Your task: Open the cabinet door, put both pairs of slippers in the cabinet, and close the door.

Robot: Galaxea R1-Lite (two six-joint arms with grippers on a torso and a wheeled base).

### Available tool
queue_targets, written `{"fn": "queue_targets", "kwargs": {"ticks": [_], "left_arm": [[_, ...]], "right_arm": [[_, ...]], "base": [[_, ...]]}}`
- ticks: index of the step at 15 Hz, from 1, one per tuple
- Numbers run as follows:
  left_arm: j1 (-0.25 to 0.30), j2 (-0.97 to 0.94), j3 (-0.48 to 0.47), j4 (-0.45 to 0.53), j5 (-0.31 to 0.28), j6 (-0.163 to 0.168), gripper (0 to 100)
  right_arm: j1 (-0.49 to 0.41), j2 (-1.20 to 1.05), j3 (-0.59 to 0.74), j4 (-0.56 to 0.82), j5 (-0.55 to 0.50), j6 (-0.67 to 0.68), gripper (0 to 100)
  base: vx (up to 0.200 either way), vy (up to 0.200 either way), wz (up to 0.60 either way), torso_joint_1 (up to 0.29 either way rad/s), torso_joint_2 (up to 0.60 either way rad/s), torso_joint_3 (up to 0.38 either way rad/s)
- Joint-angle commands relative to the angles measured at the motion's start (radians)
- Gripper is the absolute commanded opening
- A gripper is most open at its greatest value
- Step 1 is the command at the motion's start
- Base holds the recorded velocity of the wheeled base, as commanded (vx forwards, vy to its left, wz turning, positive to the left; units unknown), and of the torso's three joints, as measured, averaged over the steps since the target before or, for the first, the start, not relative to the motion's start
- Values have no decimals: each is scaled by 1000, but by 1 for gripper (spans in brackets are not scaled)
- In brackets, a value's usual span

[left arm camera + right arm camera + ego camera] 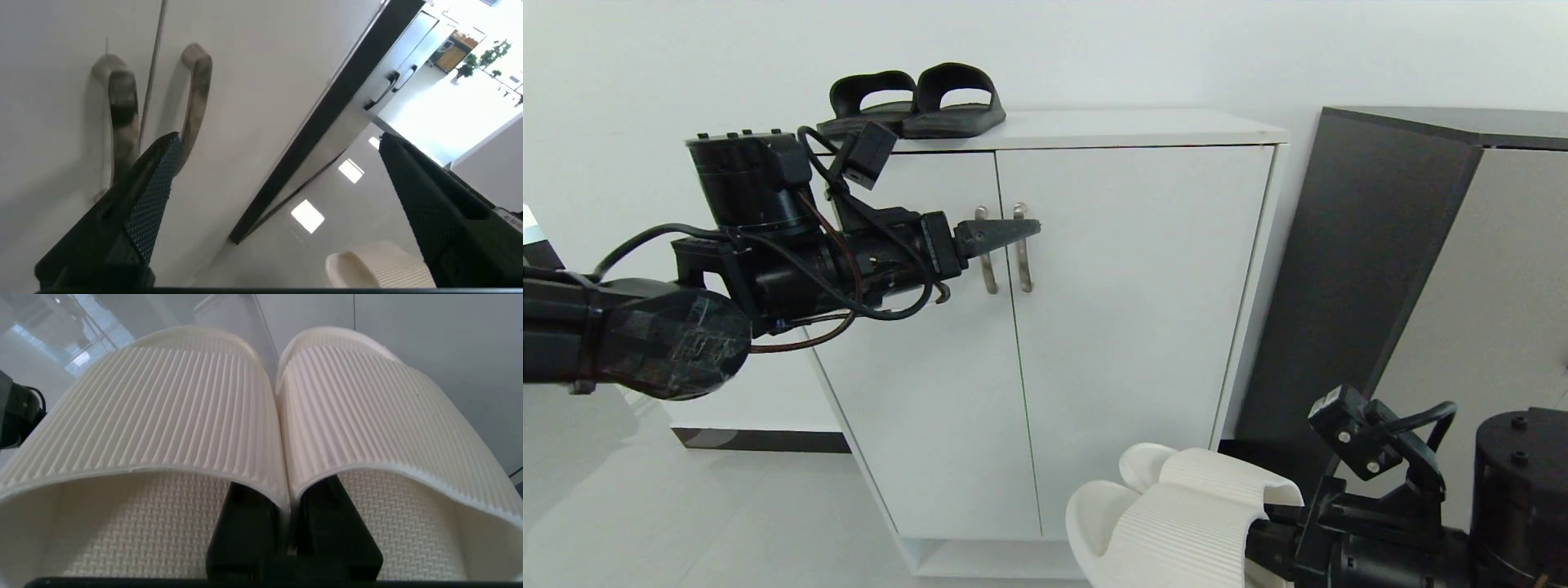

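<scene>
One pair of slippers lies on the cabinet top at its left front corner. My left gripper is just before the door handles. My right gripper holds the other pair before the cabinet's bottom right corner.

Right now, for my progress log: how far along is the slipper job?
Done: the white slippers sit clamped in the right gripper. In hand: the left gripper, open, is at the door handles of the closed cabinet. Left: opening the door, stowing both pairs, including the black slippers on top, then closing.
</scene>
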Motion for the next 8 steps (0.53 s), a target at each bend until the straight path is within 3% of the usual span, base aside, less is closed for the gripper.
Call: {"fn": "queue_targets", "kwargs": {"ticks": [1, 8], "left_arm": [[3, 23, -4, -4, 0, 0, 100], [-3, 67, -51, -4, 4, 4, 100]], "right_arm": [[0, 2, 0, 0, 0, 0, 0], [0, 2, 0, 0, 0, 0, 0]], "base": [[0, 0, 0, 0, 0, 0], [0, 0, 0, 0, 0, 0]]}}
